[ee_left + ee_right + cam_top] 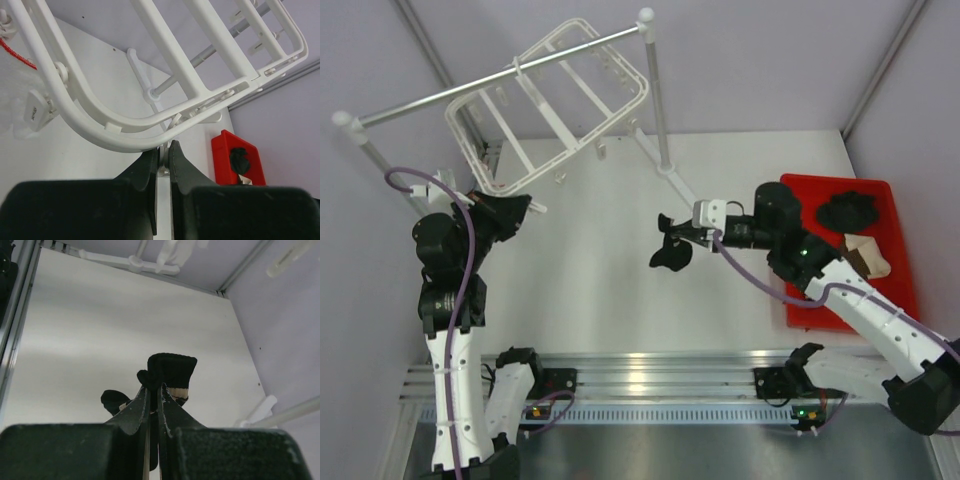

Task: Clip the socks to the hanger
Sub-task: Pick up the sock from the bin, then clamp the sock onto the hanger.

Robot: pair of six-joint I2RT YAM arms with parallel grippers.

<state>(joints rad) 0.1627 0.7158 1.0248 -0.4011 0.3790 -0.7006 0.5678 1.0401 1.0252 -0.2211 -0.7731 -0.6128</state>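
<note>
Right gripper (154, 386): jaws pressed together, pinching a black sock (172, 367) by a bunched fold. The cuff stands above the fingertips and a pale band shows just under it. The rest of the sock hangs limp below the fingers, off the table (590, 290) (top view shows it dangling free). It sits well apart from the hanger (100, 131), out past the hanger's lower right corner and touching none of it.

Left gripper (164, 150): jaws nearly together on a small white clip (163, 156) right under the hanger's curved near corner. The fingertips almost touch the frame's underside. The clip looks like one of the hanger's own danglers, but the wrist view only shows a sliver of it between the pads.

The hanger is a white rectangular frame with crossbars. It is tilted, with its far end up against the grey rail (500, 75) and its near corner down by the left gripper. More clips hang along its edges, and none that I can see has a sock in it.

Red tray (900, 250): well to the right of the hanger, beyond the held sock. It holds a heap of black socks (850, 210), with a tan and brown item beside the heap (can't tell what it is).
</note>
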